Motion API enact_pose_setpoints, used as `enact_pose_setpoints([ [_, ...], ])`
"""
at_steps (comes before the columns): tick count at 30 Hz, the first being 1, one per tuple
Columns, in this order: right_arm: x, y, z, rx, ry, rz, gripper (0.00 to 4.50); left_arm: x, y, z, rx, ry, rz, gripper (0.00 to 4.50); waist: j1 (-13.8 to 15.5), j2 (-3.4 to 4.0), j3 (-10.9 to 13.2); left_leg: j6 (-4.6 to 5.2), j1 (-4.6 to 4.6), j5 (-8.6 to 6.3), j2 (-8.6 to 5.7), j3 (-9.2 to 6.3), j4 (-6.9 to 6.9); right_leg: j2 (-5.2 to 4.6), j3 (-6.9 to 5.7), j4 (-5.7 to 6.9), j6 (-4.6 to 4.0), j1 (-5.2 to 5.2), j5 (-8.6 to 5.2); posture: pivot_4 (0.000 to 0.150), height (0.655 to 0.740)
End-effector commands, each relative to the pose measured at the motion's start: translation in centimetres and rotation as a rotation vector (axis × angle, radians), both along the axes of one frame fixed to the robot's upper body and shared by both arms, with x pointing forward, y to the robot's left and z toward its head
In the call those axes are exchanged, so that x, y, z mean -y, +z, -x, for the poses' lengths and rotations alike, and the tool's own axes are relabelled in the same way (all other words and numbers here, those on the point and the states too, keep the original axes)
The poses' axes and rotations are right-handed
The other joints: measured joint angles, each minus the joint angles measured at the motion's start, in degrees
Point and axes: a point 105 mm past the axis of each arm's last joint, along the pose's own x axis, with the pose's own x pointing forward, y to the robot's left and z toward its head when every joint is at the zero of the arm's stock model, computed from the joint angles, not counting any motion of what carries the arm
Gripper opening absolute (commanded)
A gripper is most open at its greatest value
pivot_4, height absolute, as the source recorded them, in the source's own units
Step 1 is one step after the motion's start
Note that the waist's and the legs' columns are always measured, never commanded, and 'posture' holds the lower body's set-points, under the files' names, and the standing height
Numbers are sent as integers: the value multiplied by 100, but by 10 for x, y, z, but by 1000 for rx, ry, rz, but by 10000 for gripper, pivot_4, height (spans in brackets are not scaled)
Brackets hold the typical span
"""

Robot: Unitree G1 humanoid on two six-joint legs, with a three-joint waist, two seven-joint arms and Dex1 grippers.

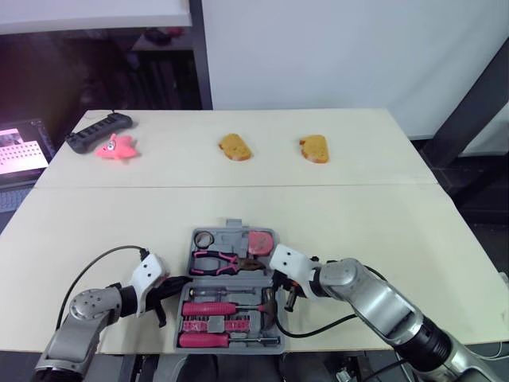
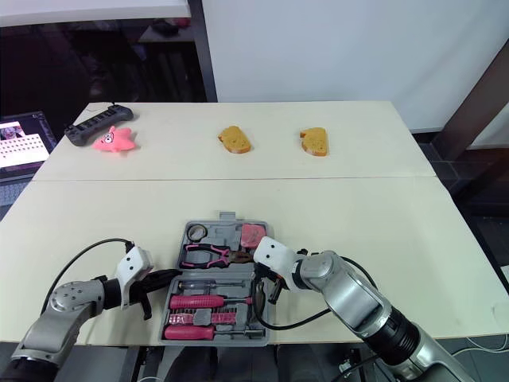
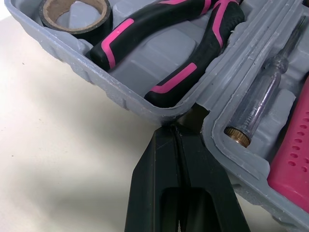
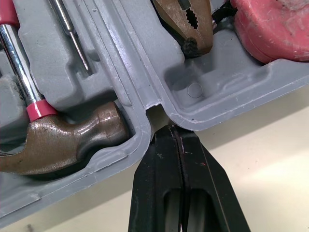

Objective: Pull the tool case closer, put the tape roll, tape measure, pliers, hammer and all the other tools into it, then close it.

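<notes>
The case (image 1: pixel 234 226) lies open on the bench (image 1: pixel 398 231), close to the near edge, between the two arms. The far half holds the tape roll (image 1: pixel 205 238) in its left corner, the pink tape measure (image 1: pixel 259 240) in its right corner, and the pink and black pliers (image 1: pixel 219 261) just in front of them. The near half holds the hammer (image 1: pixel 231 308) with its pink handle and its brown head at the right side. In front of the hammer sit a pink block with little holes (image 1: pixel 208 325) and a pink screwdriver (image 1: pixel 208 340). The left gripper (image 3: pixel 177 130) is at the left side of the case. Its fingers (image 3: pixel 159 169) are pressed together, with the tips touching the case where the two halves meet. The right gripper (image 4: pixel 176 130) is at the right side, at the same fold. Its fingers (image 4: pixel 159 169) are pressed together too, with the tips touching the gray edge by the hammer head. Far back on the bench are two bits of bread (image 1: pixel 235 147) (image 1: pixel 315 148), a pink star toy (image 1: pixel 118 149) and a black bar (image 1: pixel 99 131).
</notes>
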Motion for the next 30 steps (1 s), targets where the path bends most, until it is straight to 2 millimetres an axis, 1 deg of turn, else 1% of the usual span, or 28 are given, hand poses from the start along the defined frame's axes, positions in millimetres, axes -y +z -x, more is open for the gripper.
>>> enact_pose_setpoints([
  [1, -15, -4, 16, -44, 73, -29, 0, 17, -15, 16, -81, -79, 11, 301, -1, 0, 0, 0, 0, 0, 0, 0, 0, 0, 0, -1, 0, 0, 0, 1500, 7400],
  [5, -12, -4, 7, -8, 40, -22, 0, 12, -15, 14, -77, -54, 3, 301, -5, 0, 0, 0, 0, 0, 0, 0, -1, 0, 0, -6, -1, 2, 0, 1500, 7400],
  [9, -8, -7, 7, -17, 28, -8, 0, 2, -14, 11, -76, -19, -13, 301, -11, -1, 0, 0, 2, 0, 1, 1, 1, 0, 0, -7, -2, 2, -1, 1500, 7400],
  [13, 11, -4, 6, -28, -13, -19, 0, -26, -12, 10, -113, 78, -48, 301, -11, -1, 0, 0, 2, 0, 1, 1, -1, 1, 0, -7, -3, 1, -1, 1500, 7400],
  [15, 29, -2, 3, -38, -65, -36, 0, -38, -2, 9, -108, 98, -57, 301, -5, -5, 3, 0, -1, 0, 1, 0, -2, 1, 0, -9, -1, 0, -2, 1500, 7400],
  [17, 48, 3, 2, -35, -95, -49, 0, -50, 14, 9, -92, 111, -66, 301, -7, -4, 6, 0, -5, 0, 1, 2, -7, 0, 1, -19, -1, -1, -2, 1500, 7400],
  [18, 54, 8, 1, -21, -102, -61, 0, -55, 23, 9, -78, 109, -66, 301, -6, -9, 11, 1, -8, 0, 1, 2, -7, -1, 0, -21, -1, -2, -2, 1500, 7400],
  [20, 61, 17, 0, 4, -108, -92, 0, -60, 40, 10, -38, 97, -62, 301, -2, -9, 20, 1, -23, -1, 2, 2, -7, -1, 0, -25, -1, -14, -2, 1500, 7400],
  [22, 61, 34, -4, 49, -119, -183, 0, -58, 63, 13, 68, 39, -45, 301, 10, -3, 28, 0, -49, 0, 1, 3, 0, -4, 0, -27, -4, -33, -2, 1500, 7400],
  [23, 62, 41, -6, 69, -126, -221, 0, -56, 70, 16, 105, 10, -38, 301, 14, -5, 30, -1, -74, 0, 1, 3, 9, -4, 0, -27, -7, -52, 0, 1500, 7400],
  [24, 61, 46, -7, 72, -135, -259, 0, -53, 74, 22, 98, -18, -16, 301, 15, -7, 31, -4, -88, 2, 1, 3, 10, -5, -1, -28, -9, -62, 3, 1500, 7400],
  [25, 59, 49, -6, 60, -137, -296, 0, -45, 77, 31, 83, -62, 38, 301, 16, -5, 32, -6, -90, 3, 1, 3, 13, -6, -1, -28, -7, -62, 5, 1500, 7400],
  [27, 52, 53, -7, 37, -142, -361, 0, -30, 78, 41, 67, -125, 139, 301, 10, -4, 35, -7, -90, 4, 1, 4, 11, -7, -1, -33, -6, -60, 5, 1500, 7400],
  [30, 38, 51, -8, -65, -193, -439, 0, -9, 56, 49, 19, -230, 174, 301, 8, 12, 47, -6, -87, 3, 1, 5, 10, -6, -1, -33, -7, -60, 5, 1500, 7400],
])
